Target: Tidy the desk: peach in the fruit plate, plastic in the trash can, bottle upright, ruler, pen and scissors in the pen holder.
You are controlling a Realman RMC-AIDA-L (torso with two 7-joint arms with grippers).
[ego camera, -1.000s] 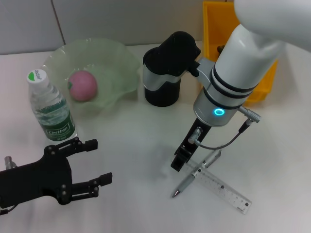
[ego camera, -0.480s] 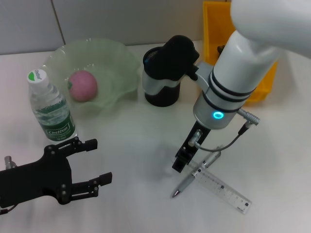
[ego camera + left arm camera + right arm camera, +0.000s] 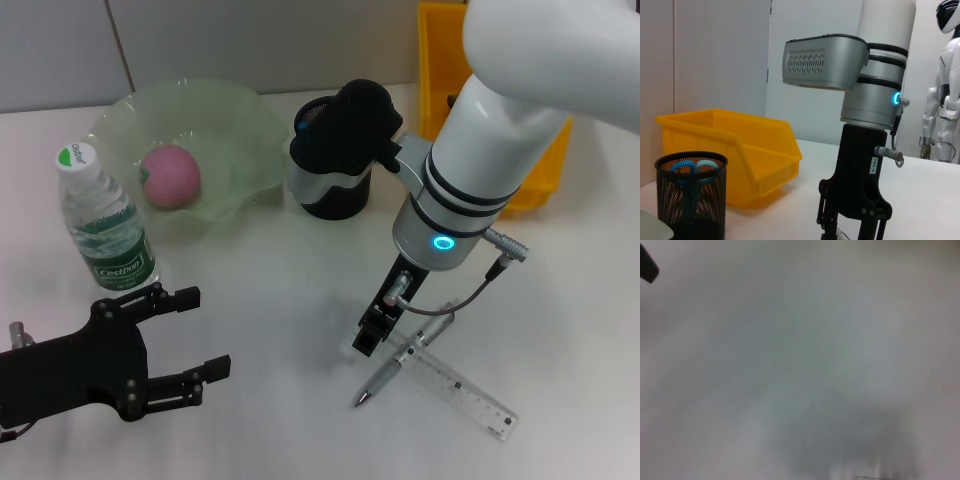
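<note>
My right gripper [image 3: 366, 342] hangs open just over the table, right at the silver pen [image 3: 401, 364], which lies across the clear ruler [image 3: 458, 386]. The left wrist view shows its two fingers [image 3: 826, 218] spread apart, with the pen's end between them. The pink peach [image 3: 170, 176] lies in the green glass fruit plate [image 3: 245, 120]. At the left the bottle [image 3: 104, 219] stands upright. The black mesh pen holder [image 3: 331, 204] is partly hidden behind my right wrist; blue scissors [image 3: 690, 168] stand inside it. My left gripper [image 3: 205, 332] rests open at the front left. Plastic is in view.
A yellow bin [image 3: 441, 62] stands at the back right, behind my right arm, and beside the pen holder [image 3: 690, 200] in the left wrist view. A white humanoid robot [image 3: 946, 90] stands beyond the table's far side.
My right arm has leaned slightly to the left above the pen. The pen, the ruler and my left arm have stayed put.
</note>
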